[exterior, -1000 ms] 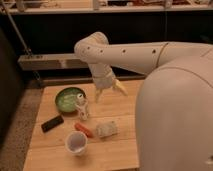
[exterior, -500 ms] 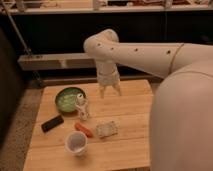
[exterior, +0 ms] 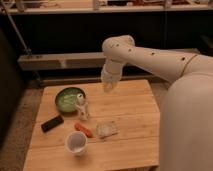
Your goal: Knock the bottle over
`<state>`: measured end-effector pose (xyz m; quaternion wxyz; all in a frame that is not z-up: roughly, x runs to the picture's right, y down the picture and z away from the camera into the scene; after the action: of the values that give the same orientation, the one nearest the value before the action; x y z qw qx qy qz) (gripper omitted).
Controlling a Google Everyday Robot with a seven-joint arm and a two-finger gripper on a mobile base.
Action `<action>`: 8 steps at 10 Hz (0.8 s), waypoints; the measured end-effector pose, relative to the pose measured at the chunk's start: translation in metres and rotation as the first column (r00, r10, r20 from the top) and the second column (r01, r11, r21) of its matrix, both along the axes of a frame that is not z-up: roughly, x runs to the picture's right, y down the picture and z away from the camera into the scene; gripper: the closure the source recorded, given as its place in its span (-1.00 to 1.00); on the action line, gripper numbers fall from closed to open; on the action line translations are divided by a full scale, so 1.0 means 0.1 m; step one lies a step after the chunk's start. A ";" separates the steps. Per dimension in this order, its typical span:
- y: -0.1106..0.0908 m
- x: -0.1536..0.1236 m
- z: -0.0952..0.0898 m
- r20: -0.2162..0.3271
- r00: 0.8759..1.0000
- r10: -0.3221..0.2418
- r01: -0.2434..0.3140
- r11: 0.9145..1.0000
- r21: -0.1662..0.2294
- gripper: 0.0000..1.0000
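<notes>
The bottle (exterior: 81, 106) is small, slim and whitish with a white cap. It stands upright on the wooden table (exterior: 130, 135), just right of a green bowl. My gripper (exterior: 108, 88) hangs from the white arm above the table's far middle, to the right of the bottle and higher than it, a clear gap away. It holds nothing that I can see.
A green bowl (exterior: 68, 98) sits at the far left. A black flat device (exterior: 52, 123) lies at the left edge. An orange object (exterior: 83, 129), a crumpled pale wrapper (exterior: 106, 129) and a white paper cup (exterior: 76, 142) lie nearer the front. A shelf (exterior: 60, 61) runs behind the table.
The arm has swung right and lowered, so the gripper has moved away from the bottle toward the table's far middle. The bottle still stands in the same place.
</notes>
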<state>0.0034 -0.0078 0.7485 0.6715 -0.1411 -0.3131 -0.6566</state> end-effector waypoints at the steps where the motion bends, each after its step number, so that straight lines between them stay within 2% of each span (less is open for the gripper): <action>1: 0.00 -0.10 0.08 0.058 0.998 0.006 -0.006 1.000 -0.001 1.00; 2: 0.00 -0.21 0.14 0.106 0.994 0.000 0.000 1.000 -0.002 1.00; 5: 0.10 -0.60 0.30 0.179 0.981 -0.072 0.073 0.997 0.000 1.00; 8: 0.22 -0.69 0.42 0.206 0.972 -0.111 0.112 0.994 0.008 1.00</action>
<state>-0.0655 0.0147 0.7902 0.5973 -0.0909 -0.3739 -0.7036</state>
